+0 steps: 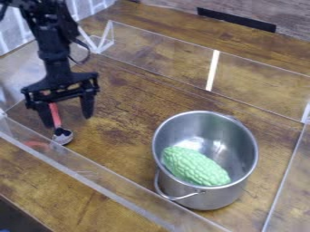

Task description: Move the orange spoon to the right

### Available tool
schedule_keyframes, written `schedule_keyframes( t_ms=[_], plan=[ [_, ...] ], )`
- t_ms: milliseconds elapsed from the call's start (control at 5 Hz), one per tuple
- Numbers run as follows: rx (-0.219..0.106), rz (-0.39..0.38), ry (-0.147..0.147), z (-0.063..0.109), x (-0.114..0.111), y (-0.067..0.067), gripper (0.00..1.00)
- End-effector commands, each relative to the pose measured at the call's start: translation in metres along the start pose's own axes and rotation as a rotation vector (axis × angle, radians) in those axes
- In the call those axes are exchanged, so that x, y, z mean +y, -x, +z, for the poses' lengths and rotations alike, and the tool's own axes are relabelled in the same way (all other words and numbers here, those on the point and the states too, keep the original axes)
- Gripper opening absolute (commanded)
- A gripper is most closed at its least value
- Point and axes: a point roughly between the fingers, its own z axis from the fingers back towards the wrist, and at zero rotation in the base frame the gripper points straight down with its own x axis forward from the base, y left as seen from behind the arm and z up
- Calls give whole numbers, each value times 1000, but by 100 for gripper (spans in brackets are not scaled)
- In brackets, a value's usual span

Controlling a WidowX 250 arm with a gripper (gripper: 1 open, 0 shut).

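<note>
The pincer (62,105) hangs at the left of the wooden desk (133,100), pointing straight down with its two dark prongs spread wide, one on either side of the orange spoon (54,122). It has hold of nothing: the red-orange handle shows in the gap between the prongs, and I cannot tell whether either prong touches it. This straddling stance reads as the set-up for a grasp, prongs placed so that closing would clamp the handle across its width.

The spoon lies flat at the left of the desk, just inside the clear plastic wall (109,195) that fences the work area, its small shiny bowl nearest the camera and its handle running away under the pincer. It has yet to go anywhere to the right.

Well apart, at the lower right, stands a steel pot (206,159) with a bumpy green vegetable (197,166) resting inside (neither is part of the job, though the pot occupies much of the ground to the right).

No brand, label or readable writing shows anywhere.
</note>
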Motion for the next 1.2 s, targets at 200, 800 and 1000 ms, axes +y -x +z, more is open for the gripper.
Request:
schedule_keyframes(
  t_ms=[200, 800, 1000],
  plan=[
    [-83, 70, 48, 15, 2, -21, 100],
    [-89, 62, 50, 24, -15, -8, 100],
    [-100, 92, 59, 26, -12, -19, 100]
  ],
)
